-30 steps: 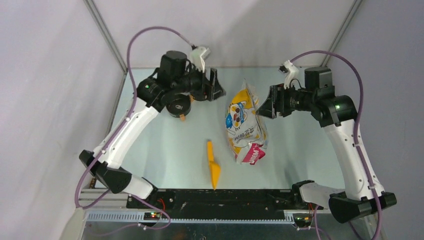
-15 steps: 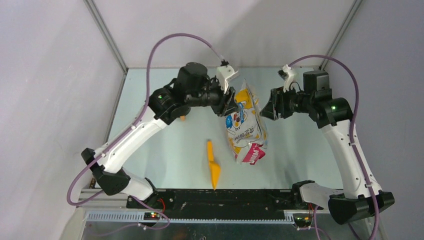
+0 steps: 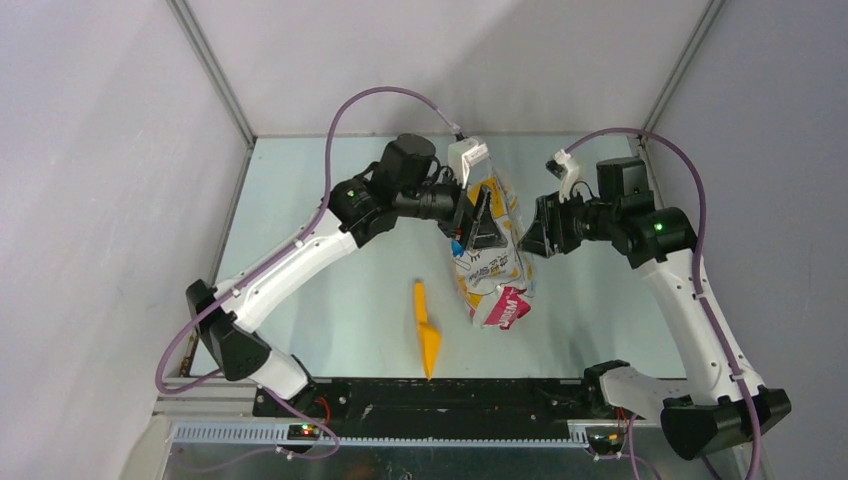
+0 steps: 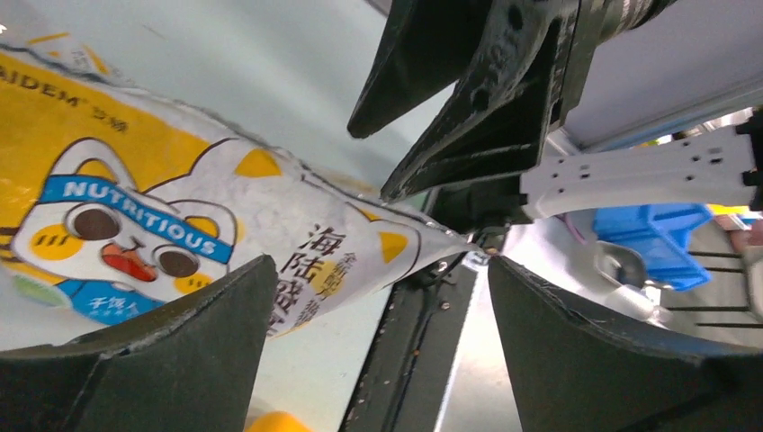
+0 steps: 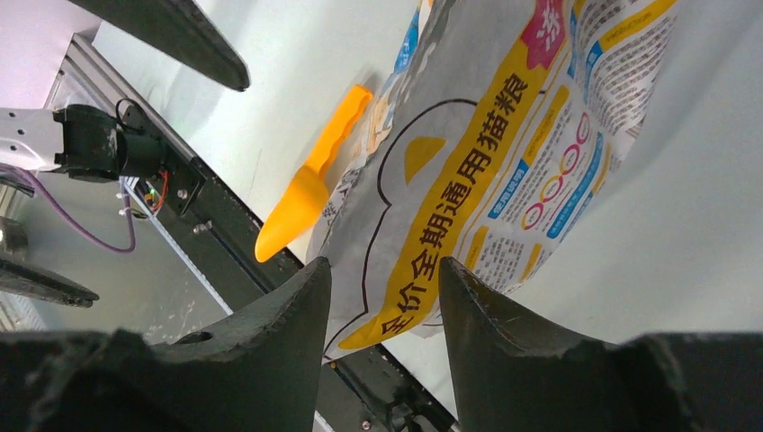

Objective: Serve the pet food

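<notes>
While looking down at the table (image 3: 330,300), cannot see the pet food itself or tell where, only the cat bag (image 3: 492,270), long way running far to near, pink end toward the arm bases. Left gripper (image 3: 478,225) spread wide, nothing between its fingers. Right gripper (image 3: 528,235) at the bag's right edge, small gap; cannot tell if pinching. Orange scoop (image 3: 427,335) near the bag's left, wide end nearest.

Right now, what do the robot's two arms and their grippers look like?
The left arm and right arm have white plastic shells, black joints and bases, a small green light each and a looping purple cable. The left gripper and right gripper are black, with two wedge-shaped fingers and white wrist camera mounts.
</notes>
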`<state>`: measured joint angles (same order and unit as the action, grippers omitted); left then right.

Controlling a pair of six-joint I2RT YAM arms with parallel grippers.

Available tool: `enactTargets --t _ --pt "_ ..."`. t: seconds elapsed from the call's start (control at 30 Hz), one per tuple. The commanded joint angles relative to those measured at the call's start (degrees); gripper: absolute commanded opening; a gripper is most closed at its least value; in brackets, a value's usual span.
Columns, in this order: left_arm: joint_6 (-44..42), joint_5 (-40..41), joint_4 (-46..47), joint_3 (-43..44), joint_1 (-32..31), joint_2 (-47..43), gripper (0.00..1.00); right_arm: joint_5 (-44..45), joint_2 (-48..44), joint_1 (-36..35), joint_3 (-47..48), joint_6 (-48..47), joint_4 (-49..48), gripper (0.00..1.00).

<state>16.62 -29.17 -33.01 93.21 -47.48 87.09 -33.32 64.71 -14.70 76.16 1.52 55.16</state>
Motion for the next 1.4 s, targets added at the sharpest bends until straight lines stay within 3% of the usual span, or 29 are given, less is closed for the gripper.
enactTargets --t 0.0,0.17,0.37,0.87,1.1,1.37 --pt "6.0 -4.2 6.3 -0.5 0.0 2.0 0.92 -3.2 -2.5 0.2 -1.1 -1.0 -0.6 0.51" --pt "5.1 -0.9 5.7 -1.0 -0.1 3.2 0.76 -5.9 -3.0 0.5 -1.5 1.6 -1.3 0.52" --pt "2.2 0.2 4.4 -1.6 -0.1 2.6 0.70 -7.6 -3.5 1.7 -2.5 4.3 -2.4 0.52" --pt "-3.0 3.9 1.3 -0.9 -0.2 1.4 0.77 -0.6 -4.0 2.9 -3.5 3.5 -2.3 0.43" --pt "-5.7 4.9 -0.3 0.4 -0.2 1.5 0.77 -11.1 -5.1 2.9 -3.5 6.5 -4.0 0.51" --pt "-3.7 3.5 0.4 1.4 -0.2 1.9 0.78 -6.4 -3.7 2.7 -3.5 6.9 -4.2 0.47"
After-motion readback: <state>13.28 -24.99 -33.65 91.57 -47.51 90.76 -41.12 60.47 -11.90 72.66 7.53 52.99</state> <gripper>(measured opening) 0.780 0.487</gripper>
